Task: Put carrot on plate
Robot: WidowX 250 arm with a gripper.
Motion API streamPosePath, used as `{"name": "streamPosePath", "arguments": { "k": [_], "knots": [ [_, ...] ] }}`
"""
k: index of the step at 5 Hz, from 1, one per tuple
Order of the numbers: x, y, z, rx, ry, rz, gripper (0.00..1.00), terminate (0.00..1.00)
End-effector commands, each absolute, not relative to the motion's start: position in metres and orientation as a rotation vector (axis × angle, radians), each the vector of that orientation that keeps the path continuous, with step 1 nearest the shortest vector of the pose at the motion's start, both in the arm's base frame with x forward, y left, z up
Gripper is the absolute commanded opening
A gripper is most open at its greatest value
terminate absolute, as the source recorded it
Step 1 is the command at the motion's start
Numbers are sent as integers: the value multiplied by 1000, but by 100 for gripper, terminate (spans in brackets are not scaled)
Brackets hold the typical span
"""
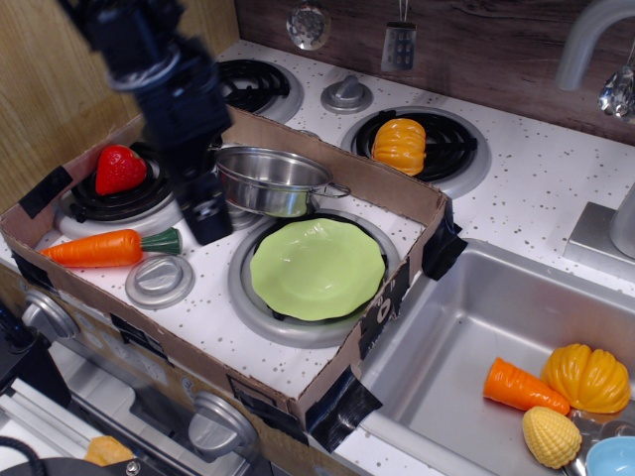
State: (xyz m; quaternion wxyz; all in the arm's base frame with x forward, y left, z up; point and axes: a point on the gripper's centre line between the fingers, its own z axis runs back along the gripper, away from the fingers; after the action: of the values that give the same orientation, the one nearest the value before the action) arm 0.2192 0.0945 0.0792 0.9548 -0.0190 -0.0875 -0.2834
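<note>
A toy kitchen worktop point(556, 188), white with dark speckles, holds a shallow cardboard tray point(327, 382) that frames the front burners.

Nearest, at the tray's left front, the carrot point(99, 248) lies flat on its side. It is long, tapered and bright orange, with its tip pointing left and a dark green stem cap at the right end. It looks like hollow moulded plastic, so it is probably light, stiff and smooth enough to slip. The thicker part of the orange body, just left of the green cap, seems the best place to pinch it, across its width. A round grey knob point(160, 281) sits just in front of it.

To the right, near but apart from the carrot, the plate point(317, 269) rests empty on a burner. It is round and light green, with a gently wavy rim.

Just behind the carrot's green end hangs the gripper point(208, 218), dark and blurred. Whether it is open or closed cannot be told, and nothing shows in its grasp.

Farther back stand a silver pot point(273, 179) and a red strawberry point(120, 169). Beyond the tray, an orange pumpkin point(402, 145) sits on a rear burner.
</note>
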Motion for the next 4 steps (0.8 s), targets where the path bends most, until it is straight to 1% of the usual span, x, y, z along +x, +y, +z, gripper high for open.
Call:
{"name": "streamPosePath", "arguments": {
  "k": [1, 2, 3, 4],
  "knots": [
    [216, 132, 65, 54, -169, -642, 100, 0],
    [214, 151, 59, 100, -156, -680, 100, 0],
    [217, 163, 58, 122, -134, -706, 100, 0],
    [219, 176, 49, 144, -144, -749, 100, 0]
  ]
}}
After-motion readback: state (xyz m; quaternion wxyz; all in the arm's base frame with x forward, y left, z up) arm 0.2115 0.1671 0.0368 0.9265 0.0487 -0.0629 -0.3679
